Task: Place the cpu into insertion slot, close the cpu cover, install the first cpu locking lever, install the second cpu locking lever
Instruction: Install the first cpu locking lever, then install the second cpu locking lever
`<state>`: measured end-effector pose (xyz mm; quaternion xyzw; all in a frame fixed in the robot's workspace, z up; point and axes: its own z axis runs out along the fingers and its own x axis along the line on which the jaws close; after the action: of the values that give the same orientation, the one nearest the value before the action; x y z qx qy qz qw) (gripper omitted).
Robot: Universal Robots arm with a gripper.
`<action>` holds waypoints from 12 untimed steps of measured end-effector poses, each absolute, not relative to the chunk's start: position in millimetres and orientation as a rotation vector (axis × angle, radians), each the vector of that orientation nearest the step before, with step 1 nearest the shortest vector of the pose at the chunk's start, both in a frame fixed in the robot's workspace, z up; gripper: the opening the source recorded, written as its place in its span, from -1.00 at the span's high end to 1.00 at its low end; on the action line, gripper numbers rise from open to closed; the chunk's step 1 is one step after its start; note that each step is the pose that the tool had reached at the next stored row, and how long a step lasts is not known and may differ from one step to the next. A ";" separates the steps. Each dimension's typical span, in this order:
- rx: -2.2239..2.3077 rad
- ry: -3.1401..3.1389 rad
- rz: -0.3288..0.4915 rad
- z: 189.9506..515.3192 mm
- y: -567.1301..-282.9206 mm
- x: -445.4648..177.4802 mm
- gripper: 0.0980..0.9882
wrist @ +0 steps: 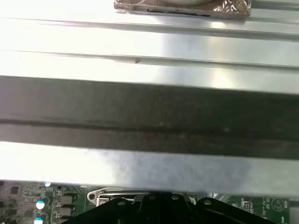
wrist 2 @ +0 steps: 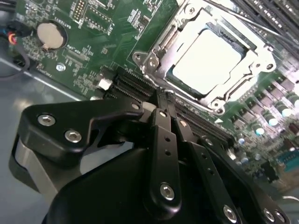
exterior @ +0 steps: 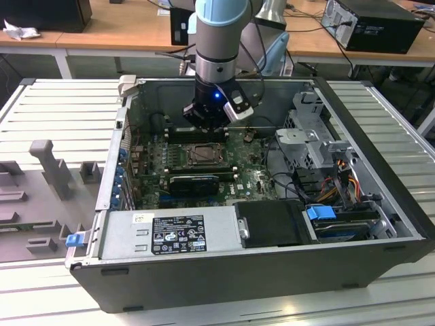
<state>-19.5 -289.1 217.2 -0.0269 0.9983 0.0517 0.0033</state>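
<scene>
The cpu (wrist 2: 208, 58) lies flat in its socket on the green motherboard, its pale silver top showing. The cpu cover (wrist 2: 159, 46), a silvery metal frame, lies down around it with the chip in its window. A thin metal lever rod (wrist 2: 243, 21) runs along the socket's far side. In the second wrist view, my gripper (wrist 2: 164, 97) hangs beside the socket with its black fingers (wrist 2: 161, 126) together and nothing between them. In the exterior view the gripper (exterior: 207, 123) hovers inside the open computer case, just behind the socket (exterior: 202, 155).
A coin battery (wrist 2: 49, 35) and black expansion slots (wrist 2: 135, 86) sit near the socket. The case holds a power supply (exterior: 170, 231) in front and a drive cage (exterior: 312, 136) on the exterior view's right. The case wall (wrist: 149, 116) is close by. Grey fixtures (exterior: 44, 153) stand outside.
</scene>
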 end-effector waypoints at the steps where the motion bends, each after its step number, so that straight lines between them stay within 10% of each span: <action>1: -0.085 3.130 0.162 217.2 -290.4 -19.4 0.98; 12: -0.084 3.130 0.162 217.1 -300.7 -19.5 0.98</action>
<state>-19.5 -300.7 217.1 -0.0268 0.9983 0.0518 0.0033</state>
